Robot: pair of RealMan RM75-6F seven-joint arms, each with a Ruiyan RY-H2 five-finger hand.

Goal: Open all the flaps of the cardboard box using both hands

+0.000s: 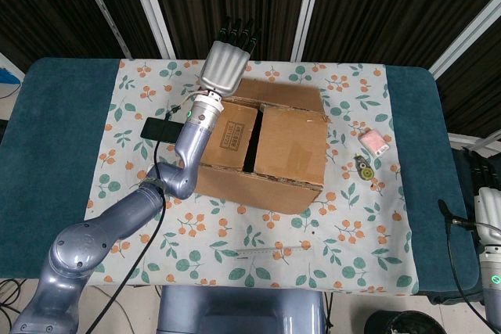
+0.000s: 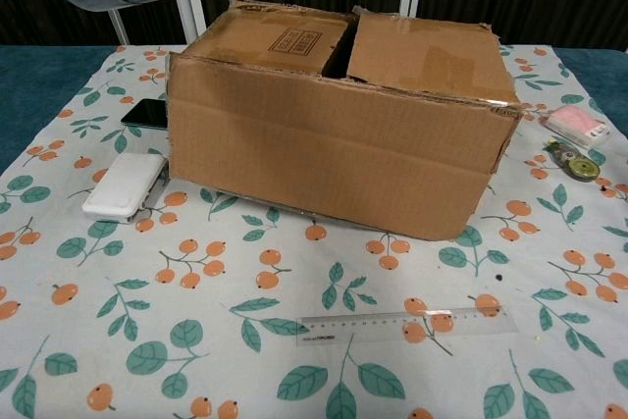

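In the head view, the box (image 1: 262, 150) sat mid-table on the floral cloth (image 1: 352, 224), its two top flaps lying flat with a dark slit between them and the far flap (image 1: 286, 94) folded back. The left hand (image 1: 226, 68) hovered over the far left corner, fingers extended and together past the edge, holding nothing. The right hand (image 1: 490, 207) hung off the table's right edge; I could not tell its fingers' state. A phone (image 1: 161, 128) lay left of the box, a pink item (image 1: 374, 142) and a small round thing (image 1: 363, 167) to its right, a ruler (image 1: 258, 253) in front.

In the chest view, the box (image 2: 334, 144) stood behind the ruler (image 2: 407, 326), with a white case (image 2: 123, 185) just beside its left wall.
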